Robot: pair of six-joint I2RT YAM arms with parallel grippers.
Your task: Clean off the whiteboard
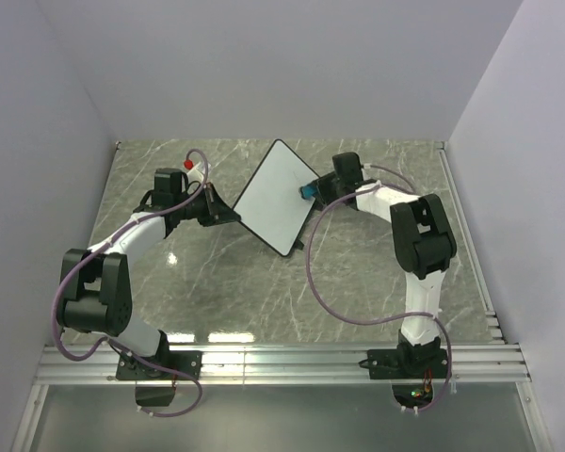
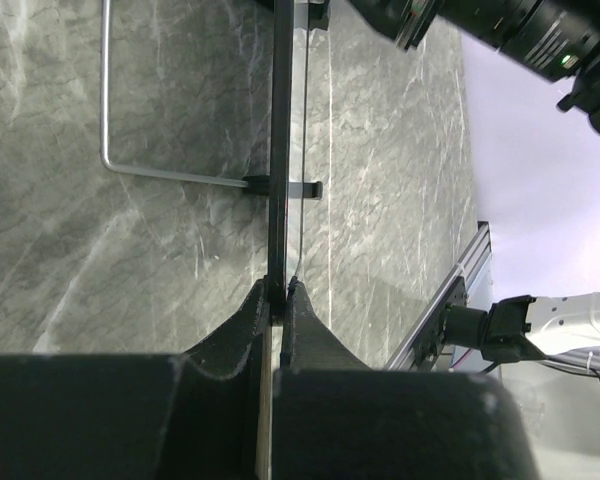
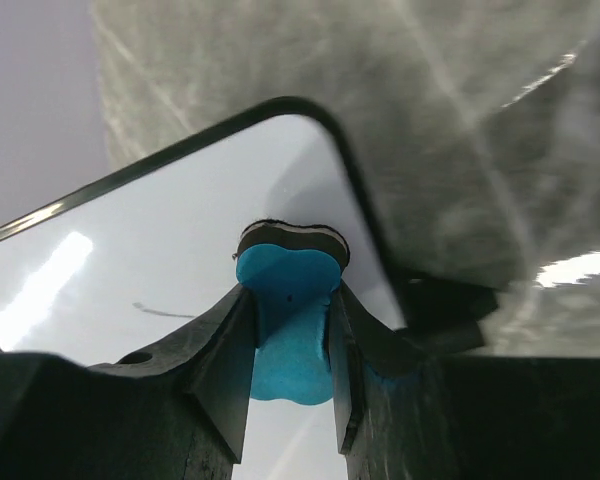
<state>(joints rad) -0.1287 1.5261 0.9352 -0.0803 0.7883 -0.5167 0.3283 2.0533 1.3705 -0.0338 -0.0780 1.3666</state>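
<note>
One small mark (image 3: 165, 311) left on whiteboard (image 1: 275, 196), rest looks clean. L gripper (image 2: 278, 290) clamped on board edge; R gripper (image 3: 290, 300) closed on blue eraser (image 3: 286, 350), pad on board.

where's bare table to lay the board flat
Widest bare patch: the marble table between the left arm and the purple cable, from the whiteboard to the rail. Crowded further back, where both jaws and the blue eraser meet the board.
</note>
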